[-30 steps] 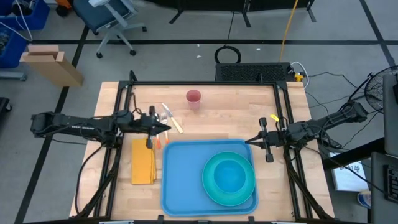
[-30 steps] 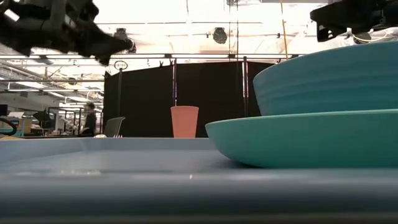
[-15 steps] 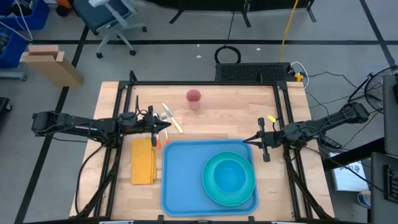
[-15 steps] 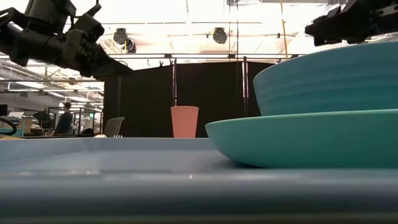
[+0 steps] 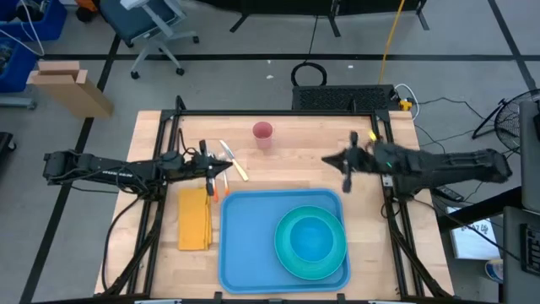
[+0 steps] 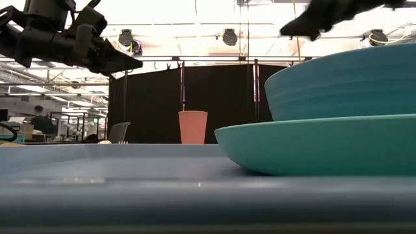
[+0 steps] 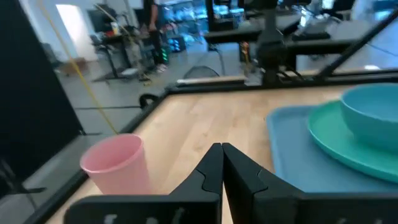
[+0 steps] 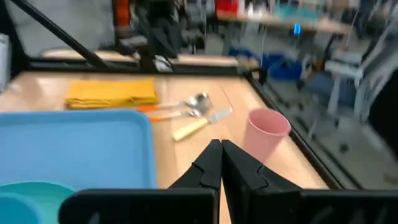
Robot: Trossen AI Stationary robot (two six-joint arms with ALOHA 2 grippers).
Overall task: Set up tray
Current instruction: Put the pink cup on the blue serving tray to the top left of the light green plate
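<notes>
Wooden bench [image 5: 295, 165], seen from above. The blue tray [image 5: 249, 241] lies flat at the near middle of the bench, long side across. On its right half sits a round teal plate [image 5: 287, 253] with a teal bowl [image 5: 312, 239] resting on it; the tray's left half is bare.

Just left of the tray, a folded yellow napkin [image 5: 194, 218] lies on the wood, beside it but not on it. Beyond the napkin, near the tray's far left corner, cutlery [image 5: 232, 160] lies loose: a pale-handled knife and orange-handled pieces, partly hidden under the left arm. A pink cup [image 5: 262, 133] stands upright toward the far edge, well apart from the tray.

Left pincer [image 5: 226, 171] hangs over the cutlery, above the bench, fingers pressed together, nothing between them; the left wrist view shows the two tips meeting [image 7: 222, 163]. Right pincer [image 5: 329, 160] hangs over bare wood just beyond the tray's far right corner, also closed and empty [image 8: 221, 158].

Low view: both arms are raised above the bench; cup upright behind the tray.
</notes>
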